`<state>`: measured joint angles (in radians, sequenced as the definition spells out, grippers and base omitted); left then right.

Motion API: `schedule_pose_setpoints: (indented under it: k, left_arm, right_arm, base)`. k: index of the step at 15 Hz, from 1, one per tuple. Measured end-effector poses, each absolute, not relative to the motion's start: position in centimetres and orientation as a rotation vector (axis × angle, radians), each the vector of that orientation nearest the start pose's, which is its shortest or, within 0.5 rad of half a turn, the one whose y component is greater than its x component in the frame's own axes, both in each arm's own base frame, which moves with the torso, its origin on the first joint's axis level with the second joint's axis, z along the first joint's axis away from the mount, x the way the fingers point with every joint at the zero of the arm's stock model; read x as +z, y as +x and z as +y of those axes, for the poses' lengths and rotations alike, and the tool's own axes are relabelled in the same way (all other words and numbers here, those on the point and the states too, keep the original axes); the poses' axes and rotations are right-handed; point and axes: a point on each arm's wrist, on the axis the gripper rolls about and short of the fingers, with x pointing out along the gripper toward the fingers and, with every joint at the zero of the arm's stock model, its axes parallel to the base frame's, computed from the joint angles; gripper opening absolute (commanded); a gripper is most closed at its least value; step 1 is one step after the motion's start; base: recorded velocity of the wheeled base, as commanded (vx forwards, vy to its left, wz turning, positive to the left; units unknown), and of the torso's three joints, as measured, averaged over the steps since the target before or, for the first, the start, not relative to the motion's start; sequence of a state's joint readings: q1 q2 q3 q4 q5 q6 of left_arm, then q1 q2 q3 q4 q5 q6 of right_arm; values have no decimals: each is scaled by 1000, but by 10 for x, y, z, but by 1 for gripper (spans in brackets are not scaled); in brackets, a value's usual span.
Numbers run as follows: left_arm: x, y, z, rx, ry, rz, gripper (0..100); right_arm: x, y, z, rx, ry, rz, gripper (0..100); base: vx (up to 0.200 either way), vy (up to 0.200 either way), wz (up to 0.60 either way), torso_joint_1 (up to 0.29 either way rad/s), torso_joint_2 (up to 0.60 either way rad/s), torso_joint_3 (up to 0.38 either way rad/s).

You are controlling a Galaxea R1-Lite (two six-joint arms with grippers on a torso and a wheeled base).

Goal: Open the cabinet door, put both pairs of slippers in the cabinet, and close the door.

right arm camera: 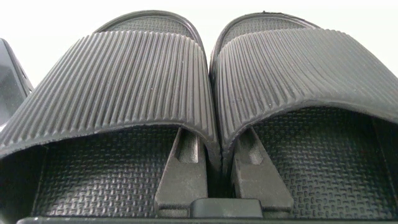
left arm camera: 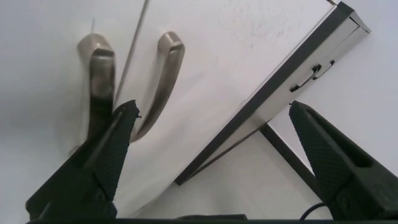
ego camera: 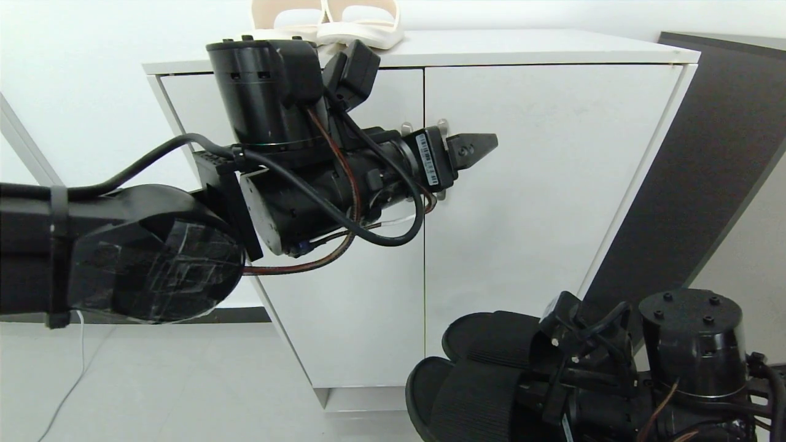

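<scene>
Black slippers (right arm camera: 143, 68) sit clenched in the right hand (right arm camera: 216, 149); left hand (left arm camera: 211, 109), spread wide, fronts the cabinet door handles (left arm camera: 163, 74).

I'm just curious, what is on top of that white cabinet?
A pair of cream slippers lies on the cabinet top. The left arm hides their near edge; the shut doors hide the inside.

Two black slippers (right arm camera: 149, 74) are seen side by side, with ribbed straps arched over dimpled footbeds. One of the right gripper's (right arm camera: 216, 146) fingers (right arm camera: 181, 177) is set under each strap, and the adjoining inner walls are pinched between them.
</scene>
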<state>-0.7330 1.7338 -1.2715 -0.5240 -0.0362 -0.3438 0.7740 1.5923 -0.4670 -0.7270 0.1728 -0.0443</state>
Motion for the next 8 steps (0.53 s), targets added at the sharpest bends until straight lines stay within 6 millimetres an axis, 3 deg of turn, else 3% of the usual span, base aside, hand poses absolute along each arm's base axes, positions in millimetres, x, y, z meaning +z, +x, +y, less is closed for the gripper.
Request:
schedule_pose_setpoints:
  k: [8]
  left_arm:
    - [288, 270, -244, -771, -350, 72, 100]
  right_arm:
    - [134, 172, 173, 944, -168, 376, 0]
  base:
    - [0, 0, 0, 0, 0, 0]
